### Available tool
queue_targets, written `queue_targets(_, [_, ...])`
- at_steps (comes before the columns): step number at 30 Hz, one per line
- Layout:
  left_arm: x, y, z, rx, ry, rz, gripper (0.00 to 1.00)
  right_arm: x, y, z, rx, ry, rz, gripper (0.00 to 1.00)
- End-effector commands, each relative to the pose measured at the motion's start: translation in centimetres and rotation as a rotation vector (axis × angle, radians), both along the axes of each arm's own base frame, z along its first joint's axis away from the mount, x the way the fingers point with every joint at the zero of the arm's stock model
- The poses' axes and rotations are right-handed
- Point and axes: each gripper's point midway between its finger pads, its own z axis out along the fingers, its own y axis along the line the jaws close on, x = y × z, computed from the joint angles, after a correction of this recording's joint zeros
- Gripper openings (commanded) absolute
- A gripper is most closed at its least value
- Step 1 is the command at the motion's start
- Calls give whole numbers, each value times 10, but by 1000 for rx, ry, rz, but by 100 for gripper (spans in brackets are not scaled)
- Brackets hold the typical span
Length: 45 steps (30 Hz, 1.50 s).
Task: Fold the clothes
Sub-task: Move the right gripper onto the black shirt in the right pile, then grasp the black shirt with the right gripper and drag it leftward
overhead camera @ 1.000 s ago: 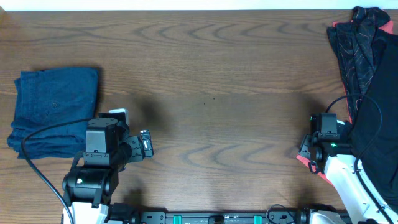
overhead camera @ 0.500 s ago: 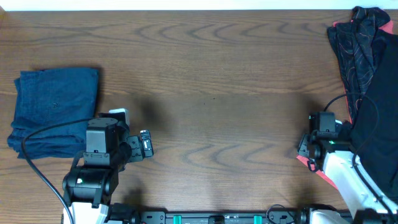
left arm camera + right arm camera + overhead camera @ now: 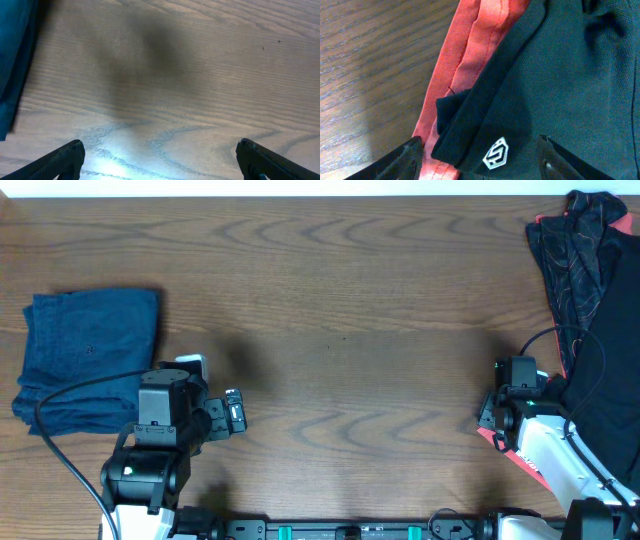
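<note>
A folded blue garment (image 3: pixel 85 355) lies at the table's left; its edge shows in the left wrist view (image 3: pixel 15 65). A pile of black and coral-red clothes (image 3: pixel 590 330) lies at the right edge. My left gripper (image 3: pixel 160 162) is open and empty over bare wood, just right of the blue garment, and also shows in the overhead view (image 3: pixel 232 415). My right gripper (image 3: pixel 482 160) is open, its fingers either side of a black mesh garment (image 3: pixel 555 85) with a white logo (image 3: pixel 497 153) and a coral-red hem (image 3: pixel 465 65). In the overhead view its fingers show at the left side of the right arm (image 3: pixel 512 405).
The brown wooden table (image 3: pixel 340 320) stretches between the two arms. The dark patterned part of the pile (image 3: pixel 575 250) reaches the far right corner. Cables trail from both arms near the front edge.
The right arm has shifted slightly by the pile's lower left edge. The left arm and the blue garment have not moved.
</note>
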Motion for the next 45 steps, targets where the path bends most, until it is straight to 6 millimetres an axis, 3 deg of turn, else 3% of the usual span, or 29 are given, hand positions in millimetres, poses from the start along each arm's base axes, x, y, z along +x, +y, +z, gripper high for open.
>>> queue_targets(1, [3,0,8,-12,-18,5,98,-1,-3,1,-3,-6,-22,71])
queue_targets(13, [3,0,8,-12,-18,5,98,1,-4,10,-4,-39,-21,63])
queue_targets(17, [3,0,8,-12,-18,5,98,0,-4,9,-4,-33,-22,52])
queue_targets(24, [3,0,8,-12,-18,5,98,-1,-3,8,-4,-27,-21,43])
queue_targets(26, [3,0,8,-12,-18,5,98,-2,-3,8,-3,-23,-21,31])
queue_targets(29, [3,0,8,-12,-18,5,98,-2,-3,8,-3,-24,-22,5])
queue_targets(33, [3,0,8,-12,-18,5,98,-1,-1,13,9,-29,-18,1])
queue_targets(36, [3,0,8,-12,-18,5,98,4,4,30,39,-37,-9,1])
queue_targets(41, [3,0,8,-12,-18,5,98,35,16,92,91,-130,95,1])
queue_targets(43, [3,0,8,-12,-18,5,98,56,37,126,160,-194,247,1])
queue_targets(45, [3,0,8,-12,-18,5,98,74,78,161,301,-273,460,0])
